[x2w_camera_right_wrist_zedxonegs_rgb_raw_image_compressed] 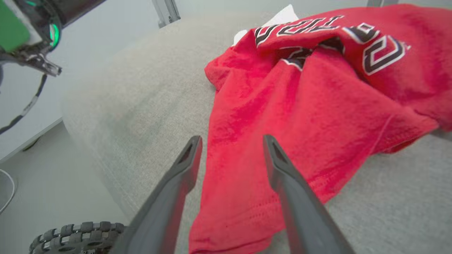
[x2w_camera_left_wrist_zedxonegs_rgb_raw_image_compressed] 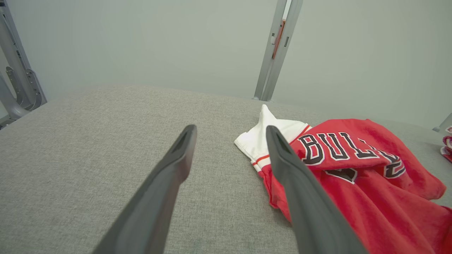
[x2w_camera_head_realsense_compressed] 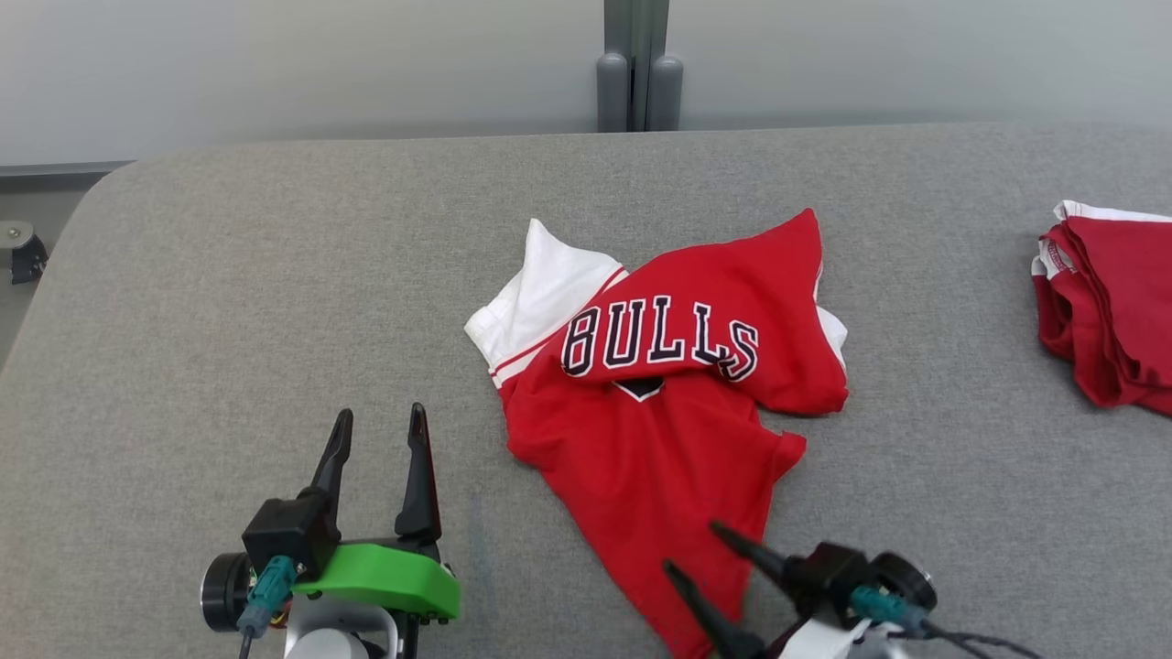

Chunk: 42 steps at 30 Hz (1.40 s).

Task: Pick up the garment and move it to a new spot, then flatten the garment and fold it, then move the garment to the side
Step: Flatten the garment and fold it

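A red garment with a white sleeve and black "BULLS" lettering lies crumpled on the grey table, its hem running toward the near edge. My right gripper hovers open over that hem at the lower right, nothing between its fingers; in the right wrist view the red cloth lies under and beyond the spread fingers. My left gripper stands open to the garment's left over bare table. In the left wrist view the garment lies to the right of the fingers.
A second red garment, folded, lies at the table's right edge. A grey post stands behind the far edge. The near table edge, floor and a wheel show in the right wrist view.
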### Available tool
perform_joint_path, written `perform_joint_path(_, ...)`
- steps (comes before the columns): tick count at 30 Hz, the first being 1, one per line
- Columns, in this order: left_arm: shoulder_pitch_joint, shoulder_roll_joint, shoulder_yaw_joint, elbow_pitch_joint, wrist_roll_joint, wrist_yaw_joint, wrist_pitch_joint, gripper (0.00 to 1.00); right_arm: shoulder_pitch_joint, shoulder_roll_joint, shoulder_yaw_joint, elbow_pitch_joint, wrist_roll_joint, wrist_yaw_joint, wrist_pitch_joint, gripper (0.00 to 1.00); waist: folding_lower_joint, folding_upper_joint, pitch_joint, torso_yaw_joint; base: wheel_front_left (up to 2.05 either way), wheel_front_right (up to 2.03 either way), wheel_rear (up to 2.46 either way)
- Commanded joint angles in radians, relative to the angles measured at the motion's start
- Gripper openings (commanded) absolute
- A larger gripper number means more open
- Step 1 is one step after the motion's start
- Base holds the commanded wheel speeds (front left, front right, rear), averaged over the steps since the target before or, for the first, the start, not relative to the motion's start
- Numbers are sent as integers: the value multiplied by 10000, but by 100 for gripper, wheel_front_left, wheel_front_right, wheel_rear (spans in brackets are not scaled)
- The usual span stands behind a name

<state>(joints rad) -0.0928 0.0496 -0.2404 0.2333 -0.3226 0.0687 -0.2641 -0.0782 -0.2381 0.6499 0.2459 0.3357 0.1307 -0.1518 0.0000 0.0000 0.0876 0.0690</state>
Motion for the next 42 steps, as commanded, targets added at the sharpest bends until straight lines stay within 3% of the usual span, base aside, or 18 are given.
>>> perform_joint_path(1,55,20,7,8,31,-74,-2,100,-175,-91,-409,-247,-86,1,-109,100,0,0,9,12,0,0,0)
perform_joint_path(6,3,20,-33,-9,-42,-27,-2,100,-287,-142,-2622,-880,-616,1,42,100,0,0,63,164,0,0,0)
perform_joint_path(10,-130,21,-72,-33,-81,-33,-2,100,-543,-103,-4000,-499,-1248,1,684,100,0,0,221,390,0,0,0)
perform_joint_path(18,-452,23,-86,-87,-119,-12,-2,100,-1785,48,-4918,1774,-1761,-4,1258,100,0,0,737,956,0,0,0)
perform_joint_path(23,-545,23,-97,-80,-158,25,-2,100,-2583,172,-4809,3368,-1471,-4,1606,100,0,0,929,1280,0,0,0)
perform_joint_path(24,-567,23,-95,-83,-171,30,-2,100,-2764,92,-4723,3635,-1408,-4,1677,85,0,0,949,1334,0,0,0)
perform_joint_path(25,-584,23,-87,-79,-178,33,-3,100,-2906,53,-4650,3824,-1314,-4,1752,40,0,0,959,1370,0,0,0)
perform_joint_path(26,-595,23,-68,-82,-184,46,-2,100,-3075,11,-4535,4005,-1221,-4,1799,13,0,0,962,1404,0,0,0)
perform_joint_path(27,-599,23,-53,-98,-199,68,-2,100,-3229,-57,-4408,4075,-1167,-4,1788,0,0,0,961,1428,0,0,0)
perform_joint_path(36,-525,23,-194,-172,-433,181,-2,100,-5408,-1559,-3886,3555,-1345,-4,1564,0,0,0,809,1702,0,0,0)
perform_joint_path(42,-701,21,-546,-246,-704,207,-3,100,-7429,-1945,-3478,3580,-1863,-4,1852,0,0,0,1033,2150,0,0,0)
